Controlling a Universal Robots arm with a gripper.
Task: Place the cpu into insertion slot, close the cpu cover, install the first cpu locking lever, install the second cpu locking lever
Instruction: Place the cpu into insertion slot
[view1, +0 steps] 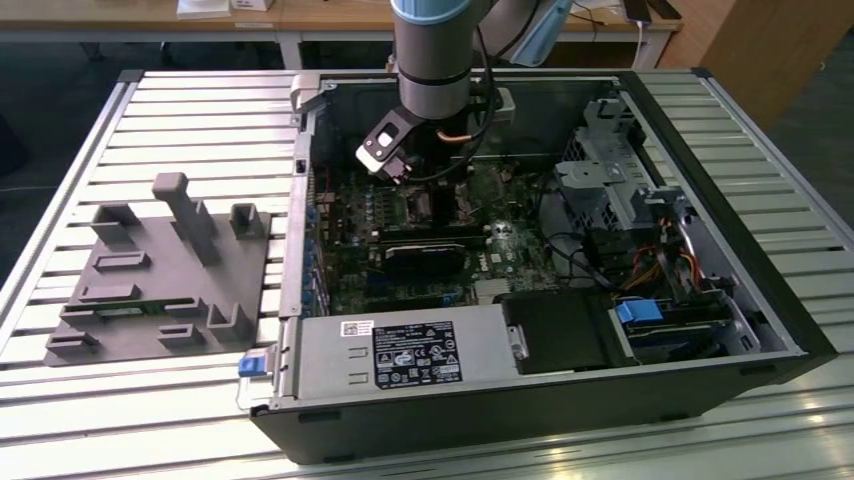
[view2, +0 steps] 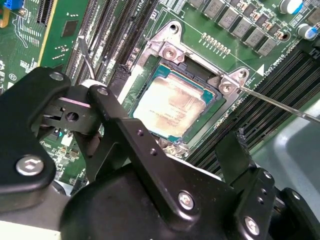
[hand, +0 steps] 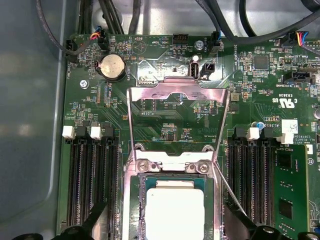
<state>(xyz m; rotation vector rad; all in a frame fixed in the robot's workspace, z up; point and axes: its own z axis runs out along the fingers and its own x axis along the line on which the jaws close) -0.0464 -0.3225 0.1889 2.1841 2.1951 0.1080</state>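
— Item one, the cpu?
— The cpu (hand: 174, 212) lies flat in the insertion slot (view2: 197, 71), silvery top up.
— The cpu cover?
— The cpu cover (hand: 150, 92) stands swung up off the slot, with the green board (hand: 175, 125) showing through its window.
— The tool?
— The tool (hand: 165, 219) hangs over the slot, fingers (hand: 92, 223) spread either side of the cpu, pinching nothing.

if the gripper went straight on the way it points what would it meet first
Probably the cpu, seated in the socket straight under the open gripper; depth is hard to judge.
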